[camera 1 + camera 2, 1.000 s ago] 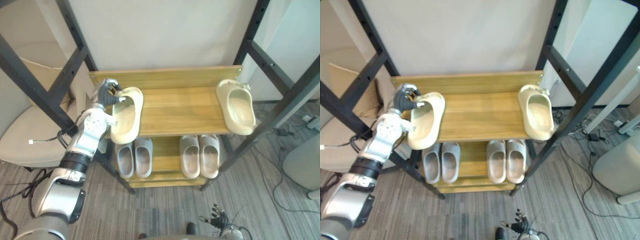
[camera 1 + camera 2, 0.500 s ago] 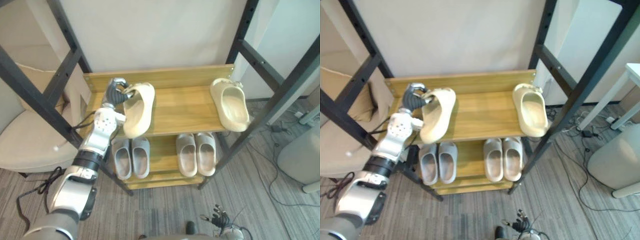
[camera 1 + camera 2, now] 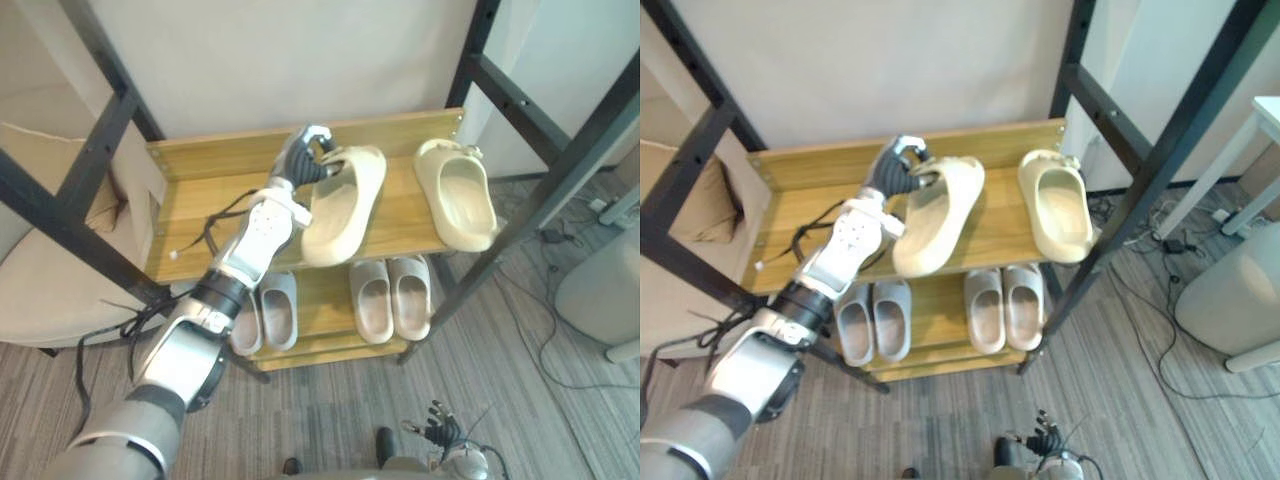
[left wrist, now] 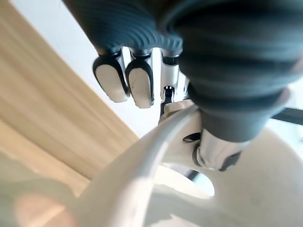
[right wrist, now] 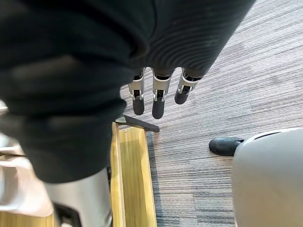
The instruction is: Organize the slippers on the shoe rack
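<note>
On my feed the left arm (image 3: 235, 275) is silver-grey, built of rounded segments; a black band rings it next to a pale forearm plate dotted with small dark holes; the left robot hand (image 3: 303, 152) wears a dark ribbed cover; the right robot hand (image 5: 158, 94) has the same cover, with slim silver fingers tipped dark.

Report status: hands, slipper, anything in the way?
Left robot hand shut on cream slipper, tilted over top shelf. Right robot hand open, down near floor. Second cream slipper to its right, not touching; nothing between.
</note>
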Robot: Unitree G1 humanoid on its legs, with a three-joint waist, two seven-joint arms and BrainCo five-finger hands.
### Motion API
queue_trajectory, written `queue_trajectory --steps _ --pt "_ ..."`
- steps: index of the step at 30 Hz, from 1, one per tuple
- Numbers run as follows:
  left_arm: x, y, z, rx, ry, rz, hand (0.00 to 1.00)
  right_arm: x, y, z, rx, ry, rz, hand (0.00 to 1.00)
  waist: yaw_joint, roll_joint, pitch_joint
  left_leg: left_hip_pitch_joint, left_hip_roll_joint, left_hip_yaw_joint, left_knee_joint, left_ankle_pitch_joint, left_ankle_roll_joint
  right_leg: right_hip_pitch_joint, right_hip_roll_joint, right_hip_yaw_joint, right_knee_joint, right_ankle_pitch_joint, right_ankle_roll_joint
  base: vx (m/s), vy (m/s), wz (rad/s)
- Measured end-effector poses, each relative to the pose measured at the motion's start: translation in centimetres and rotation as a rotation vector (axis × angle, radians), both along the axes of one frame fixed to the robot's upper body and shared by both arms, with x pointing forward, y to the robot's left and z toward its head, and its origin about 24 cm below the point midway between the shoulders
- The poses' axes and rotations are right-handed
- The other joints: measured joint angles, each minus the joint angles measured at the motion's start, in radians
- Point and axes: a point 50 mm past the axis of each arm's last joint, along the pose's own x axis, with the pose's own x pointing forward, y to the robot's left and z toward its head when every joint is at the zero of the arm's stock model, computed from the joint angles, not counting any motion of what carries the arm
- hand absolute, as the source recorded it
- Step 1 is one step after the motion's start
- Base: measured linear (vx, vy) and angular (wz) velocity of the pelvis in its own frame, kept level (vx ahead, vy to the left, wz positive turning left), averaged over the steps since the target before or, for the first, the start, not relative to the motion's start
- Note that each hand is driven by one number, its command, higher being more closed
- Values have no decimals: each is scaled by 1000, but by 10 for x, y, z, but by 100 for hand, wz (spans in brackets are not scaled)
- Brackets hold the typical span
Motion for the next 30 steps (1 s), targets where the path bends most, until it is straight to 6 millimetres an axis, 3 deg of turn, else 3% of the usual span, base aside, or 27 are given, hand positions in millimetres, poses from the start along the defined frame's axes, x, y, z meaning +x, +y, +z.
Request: queue_trajectory --steps 10,19,30 --pt "-3 -21 26 83 -125 -17 100 -1 3 10 15 -67 -34 0 -8 2 11 -12 5 64 5 -5 4 -67 1 58 56 -11 0 -25 -4 -16" --pt "0 -24 46 105 -188 21 100 1 4 16 16 -109 -39 0 -11 -2 18 -28 6 91 6 -6 4 -96 1 76 62 -8 1 4 -5 -8" --pt "9 3 61 -4 -198 137 100 2 5 19 15 -129 -36 0 -9 -10 24 -46 6 133 9 -9 3 -129 4 102 61 1 1 3 -7 -7"
